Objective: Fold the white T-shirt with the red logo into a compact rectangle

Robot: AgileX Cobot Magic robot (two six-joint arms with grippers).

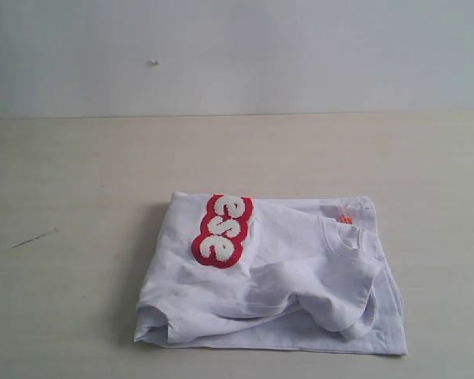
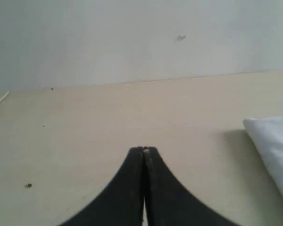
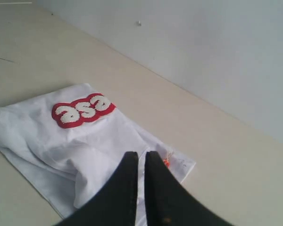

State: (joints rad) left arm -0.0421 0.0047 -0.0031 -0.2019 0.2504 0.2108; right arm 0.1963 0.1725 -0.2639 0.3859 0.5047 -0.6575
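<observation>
The white T-shirt (image 1: 276, 276) lies folded into a rumpled rectangle on the bare table (image 1: 79, 174), with the red logo (image 1: 223, 229) on top and the orange tag (image 1: 345, 219) near one corner. The left fingers (image 2: 129, 188) are pressed together and empty, with the shirt apart to one side. The right fingers (image 3: 125, 188) nearly touch and grip nothing, and the shirt's tag end shows just beyond their tips.
</observation>
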